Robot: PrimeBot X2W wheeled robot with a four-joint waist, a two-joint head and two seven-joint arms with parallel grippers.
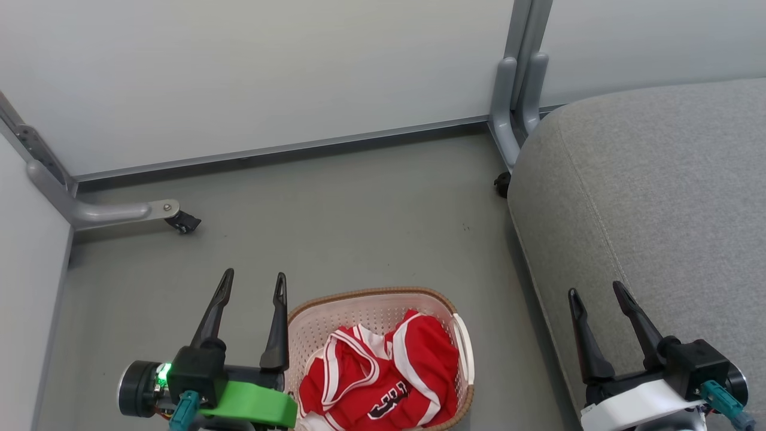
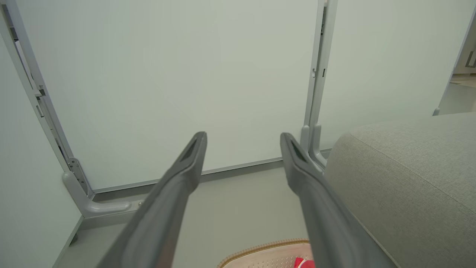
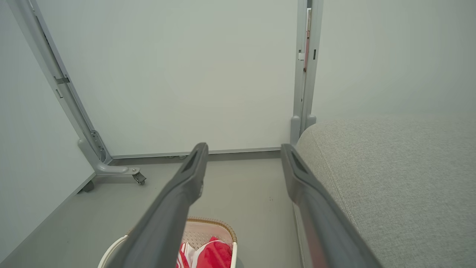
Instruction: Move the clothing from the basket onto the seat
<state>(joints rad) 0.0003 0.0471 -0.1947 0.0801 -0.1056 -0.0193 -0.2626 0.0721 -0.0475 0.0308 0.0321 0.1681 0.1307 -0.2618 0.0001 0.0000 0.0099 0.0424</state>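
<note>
The red clothing (image 1: 383,374) with white stripes and black lettering lies bunched in the cream basket (image 1: 371,297) on the floor at the bottom middle of the head view. My left gripper (image 1: 254,283) hangs open just left of the basket, fingers apart and empty. Over the left edge of the light-grey seat (image 1: 652,191), on the right, my right gripper (image 1: 595,291) is open and empty too. The right wrist view shows part of the basket (image 3: 217,223) with the clothing (image 3: 212,255) in it and the seat (image 3: 394,178) beside it. The left wrist view catches the basket rim (image 2: 260,246).
Pale partition panels close off the back and left, standing on grey metal feet with castors (image 1: 182,222). A partition post (image 1: 517,90) stands at the seat's far corner. Bare grey floor (image 1: 359,221) lies between the panels, the basket and the seat.
</note>
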